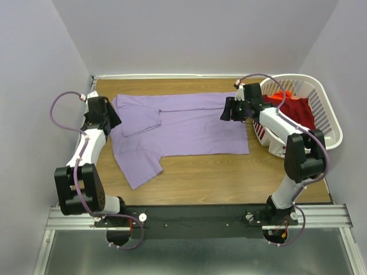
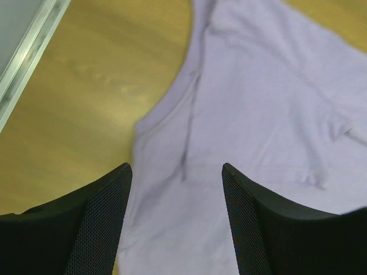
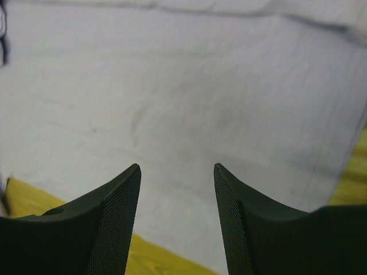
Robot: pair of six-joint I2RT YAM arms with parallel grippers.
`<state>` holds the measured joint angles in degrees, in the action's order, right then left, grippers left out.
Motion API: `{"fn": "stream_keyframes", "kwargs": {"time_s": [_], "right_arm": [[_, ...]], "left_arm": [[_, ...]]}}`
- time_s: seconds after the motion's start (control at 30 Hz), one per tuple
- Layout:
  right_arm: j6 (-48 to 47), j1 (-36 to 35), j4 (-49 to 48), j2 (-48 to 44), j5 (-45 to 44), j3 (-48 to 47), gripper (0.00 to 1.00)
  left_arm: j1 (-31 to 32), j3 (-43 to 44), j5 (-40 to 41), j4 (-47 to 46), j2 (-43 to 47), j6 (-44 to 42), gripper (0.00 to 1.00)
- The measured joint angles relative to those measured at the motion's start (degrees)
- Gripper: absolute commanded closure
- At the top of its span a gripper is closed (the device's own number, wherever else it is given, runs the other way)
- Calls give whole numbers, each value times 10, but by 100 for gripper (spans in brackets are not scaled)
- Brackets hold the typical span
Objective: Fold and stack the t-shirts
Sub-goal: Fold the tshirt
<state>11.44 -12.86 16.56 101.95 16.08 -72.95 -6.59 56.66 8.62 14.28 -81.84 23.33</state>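
The light purple plain cloth t-shirt (image 1: pixel 189 129) lies spread on the wooden table (image 1: pixel 218 177) just left of the white slatted plastic laundry basket (image 1: pixel 299 78). The deep red cloth t-shirt (image 1: pixel 295 109) is bunched inside that basket. The left gripper (image 2: pixel 176 167), at the shirt end farthest from the basket, and the right gripper (image 3: pixel 176 166), at the end beside the basket, both stand spread above the cloth and grasp nothing. Uneven closing or a single-layer pinch would probably skew the fold, and the right arm could nudge the basket.
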Motion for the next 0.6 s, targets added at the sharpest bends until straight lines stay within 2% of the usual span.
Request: {"fn": "stream_keyframes", "kwargs": {"time_s": [0.1,0.27,0.4,0.6], "right_arm": [[0,-25,22,-39,-6,36,39],[-1,-61,41,-71,-14,74,39],[-4,-65,47,-90,-20,93,39],[-6,-64,50,-108,-30,95,39]], "left_arm": [[-23,-70,12,9,42,0,32],[-27,-123,23,28,46,-1,38],[-28,-126,28,39,39,-2,44],[-28,-112,27,47,-10,-4,46]]}}
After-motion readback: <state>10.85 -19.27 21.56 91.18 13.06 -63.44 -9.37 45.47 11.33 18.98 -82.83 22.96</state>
